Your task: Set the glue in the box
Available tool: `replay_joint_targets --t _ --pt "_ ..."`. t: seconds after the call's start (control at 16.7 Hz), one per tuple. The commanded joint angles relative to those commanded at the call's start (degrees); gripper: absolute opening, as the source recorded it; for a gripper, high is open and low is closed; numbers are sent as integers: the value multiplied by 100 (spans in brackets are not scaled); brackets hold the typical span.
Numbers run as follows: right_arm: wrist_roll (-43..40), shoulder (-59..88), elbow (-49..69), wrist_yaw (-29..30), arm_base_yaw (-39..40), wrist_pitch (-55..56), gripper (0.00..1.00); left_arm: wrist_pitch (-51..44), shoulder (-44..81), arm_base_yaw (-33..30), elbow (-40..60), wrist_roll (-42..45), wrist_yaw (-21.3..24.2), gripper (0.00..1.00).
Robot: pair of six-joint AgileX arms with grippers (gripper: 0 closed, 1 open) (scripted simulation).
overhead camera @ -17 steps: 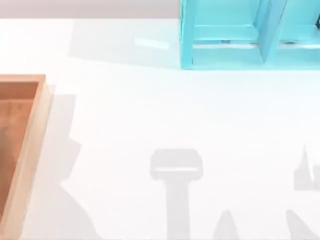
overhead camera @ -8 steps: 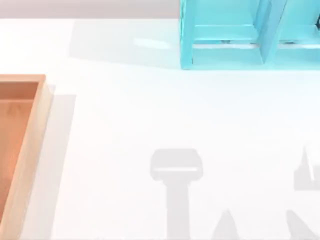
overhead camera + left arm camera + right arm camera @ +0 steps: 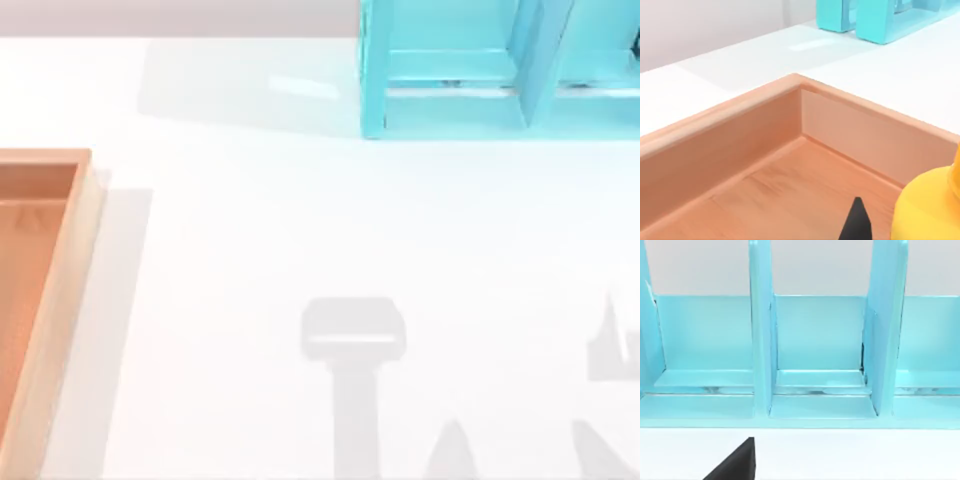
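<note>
On the white table (image 3: 300,220), left gripper (image 3: 857,222) overhangs the box (image 3: 740,135).

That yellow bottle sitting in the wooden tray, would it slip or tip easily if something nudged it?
The yellow bottle has a smooth, glossy rounded shoulder, so it probably slides in a grip. It looks like rigid plastic, likely light. It stands on the light brown wooden tray's flat floor, whose raised rim would probably stop it if pushed.

One wooden box (image 3: 60,300) sits on one white table (image 3: 300,230), beside the left gripper's dark fingertip (image 3: 856,222). One yellow glue (image 3: 927,210) bottle stands within. One turquoise frame (image 3: 815,350) faces the right claw, showing three compartments.
</note>
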Motion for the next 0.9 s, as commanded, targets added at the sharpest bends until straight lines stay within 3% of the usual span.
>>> replay_joint_targets --t 0.54,0.9 --pt "0 0 0 0 0 0 100 178 -28 -96 -138 -159 85 0" --pt "0 0 0 0 0 0 100 1842 -373 -405 -580 -1797 349 0"
